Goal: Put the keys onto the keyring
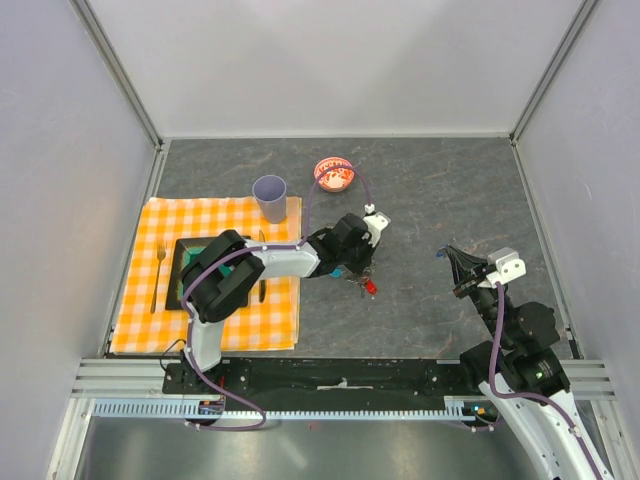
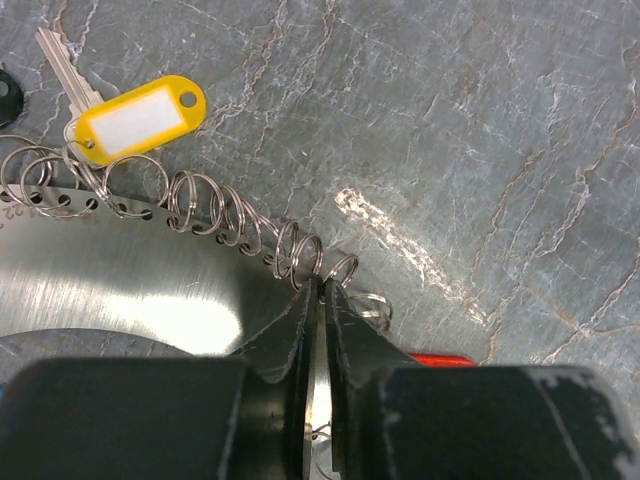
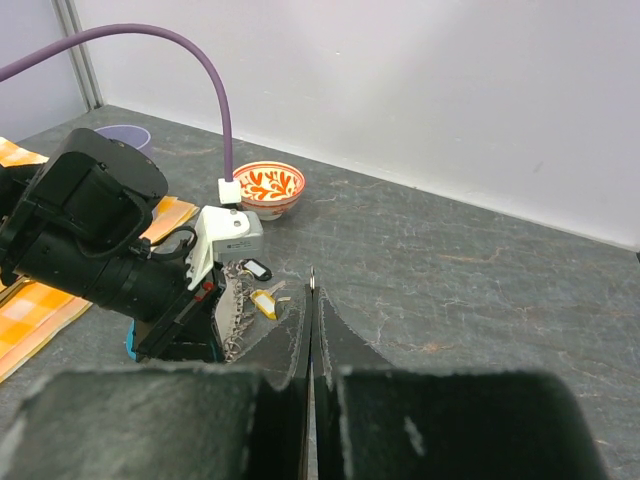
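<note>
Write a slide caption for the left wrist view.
Left claw pinches the keyring at its edge; a yellow-tagged key lies by its row of small rings on the grey table.

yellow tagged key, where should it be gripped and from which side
Grip the yellow tag across its long edges, coming straight down. It lies flat on the table and looks the bulkiest part; the key blade is thin and flat, and the chain of rings crowds the tag's lower-left end.
</note>
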`<state>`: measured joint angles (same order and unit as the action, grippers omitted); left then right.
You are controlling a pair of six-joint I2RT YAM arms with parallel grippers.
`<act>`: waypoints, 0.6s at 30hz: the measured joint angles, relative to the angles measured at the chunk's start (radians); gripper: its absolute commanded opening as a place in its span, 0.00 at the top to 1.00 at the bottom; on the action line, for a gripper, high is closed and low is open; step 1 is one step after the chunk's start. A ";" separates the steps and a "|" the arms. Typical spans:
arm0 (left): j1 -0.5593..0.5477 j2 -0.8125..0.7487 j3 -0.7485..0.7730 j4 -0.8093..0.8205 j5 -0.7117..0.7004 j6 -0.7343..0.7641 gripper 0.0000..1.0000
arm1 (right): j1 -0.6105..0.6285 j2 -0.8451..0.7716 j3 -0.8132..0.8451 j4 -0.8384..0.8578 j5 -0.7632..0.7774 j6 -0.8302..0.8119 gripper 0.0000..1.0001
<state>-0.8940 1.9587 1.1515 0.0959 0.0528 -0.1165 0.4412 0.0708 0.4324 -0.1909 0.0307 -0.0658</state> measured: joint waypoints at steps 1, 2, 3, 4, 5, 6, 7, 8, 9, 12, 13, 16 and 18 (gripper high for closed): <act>-0.001 0.000 -0.001 0.000 0.000 0.004 0.81 | 0.000 0.000 0.000 0.000 0.000 0.000 1.00; -0.002 0.000 -0.001 -0.001 0.001 0.007 0.80 | 0.000 0.000 0.000 0.000 0.000 0.000 1.00; -0.002 0.000 -0.001 -0.001 0.001 0.009 0.79 | 0.000 0.000 0.000 0.000 0.000 0.000 1.00; -0.003 0.000 -0.001 -0.001 0.002 0.010 0.78 | 0.000 0.000 0.000 0.000 0.000 0.000 1.00; -0.003 0.000 -0.001 -0.001 0.002 0.011 0.78 | 0.000 0.000 0.000 0.000 0.000 0.000 1.00; -0.003 0.000 -0.001 -0.001 0.003 0.011 0.76 | 0.000 0.000 0.000 0.000 0.000 0.000 1.00; -0.003 0.000 -0.001 -0.001 0.004 0.012 0.76 | 0.000 0.000 0.000 0.000 0.000 0.000 1.00; -0.003 0.000 -0.001 0.000 0.006 0.013 0.75 | 0.000 0.000 0.000 0.000 0.000 0.000 1.00; -0.003 0.000 -0.001 0.000 0.007 0.013 0.75 | 0.000 0.000 0.000 0.000 0.000 0.000 1.00; -0.005 0.000 -0.001 0.003 0.010 0.018 0.75 | 0.000 0.000 0.000 0.002 0.000 0.001 1.00; -0.005 0.000 -0.001 0.003 0.011 0.021 0.75 | 0.000 0.000 0.000 0.003 0.000 0.002 1.00; -0.005 0.000 -0.001 0.003 0.022 0.026 0.76 | 0.000 0.000 0.000 0.003 0.000 0.002 1.00; -0.005 0.002 0.002 0.002 0.033 0.027 0.80 | 0.000 0.000 0.000 0.003 0.000 0.002 1.00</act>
<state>-0.8993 1.9610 1.1530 0.0978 0.0856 -0.0891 0.4412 0.0708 0.4320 -0.1883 0.0307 -0.0639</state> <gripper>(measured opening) 0.242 0.007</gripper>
